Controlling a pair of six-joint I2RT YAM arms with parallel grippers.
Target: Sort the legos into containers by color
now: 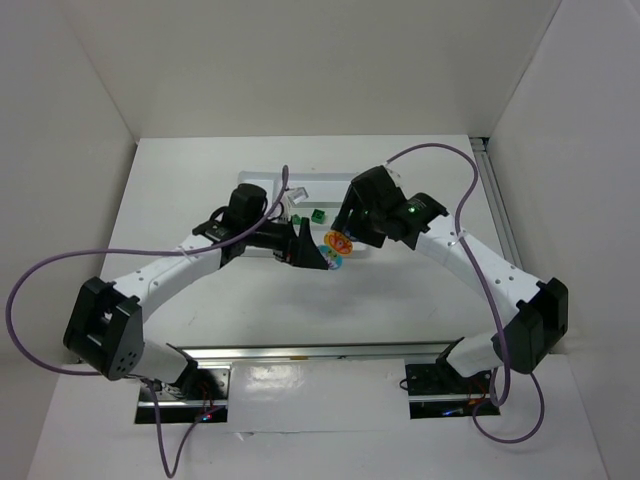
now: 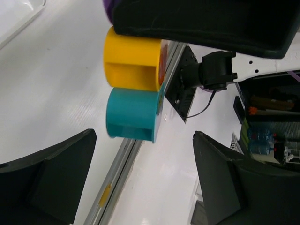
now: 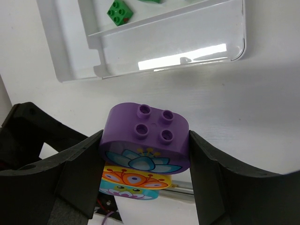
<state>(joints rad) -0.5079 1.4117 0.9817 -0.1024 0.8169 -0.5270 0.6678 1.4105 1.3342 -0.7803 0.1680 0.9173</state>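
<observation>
Three stacked bricks point(image 3: 145, 136) clenched in the right gripper point(image 3: 145, 164)
Purple, orange, teal (rounded, glossy, flower-printed); two green bricks point(image 3: 119, 11) beyond it in a white tray point(image 3: 70, 47); left gripper point(image 2: 143, 159) spread.

Lab: white-walled booth point(image 1: 300, 60), aluminium rail point(image 1: 330, 352), purple cables point(image 1: 435, 147).
</observation>
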